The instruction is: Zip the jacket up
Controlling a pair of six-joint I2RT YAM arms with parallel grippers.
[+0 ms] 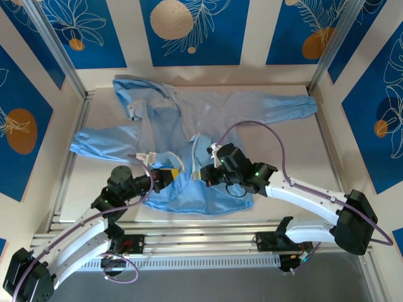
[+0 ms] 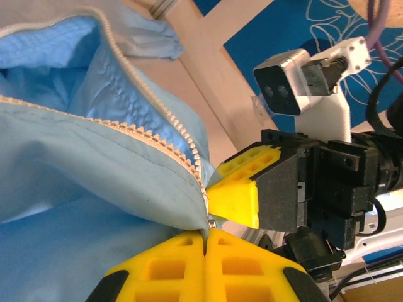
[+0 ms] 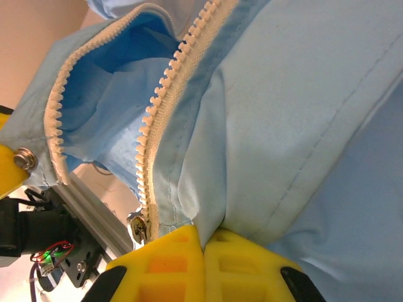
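The jacket is laid flat on the table. Its hood lies at the far end, a sleeve is stretched out to each side, and the hem is turned toward the arm bases. The front is open at the hem, where the two rows of the whitish zipper are seen apart, with the paler lining exposed between them.

At the jacket's hem, left of the opening, the left gripper is found. Its yellow fingers are pressed together on the bottom corner of one front panel, just where that zipper row ends.

At the hem on the other side of the opening, the right gripper is found. Its fingers are likewise closed, and the fabric is pinched just beside the lower end of the other zipper row, where a small metal end piece is seen.

The two grippers are held close together at the jacket's hem, tip facing tip. A metal snap is seen on the opposite panel.
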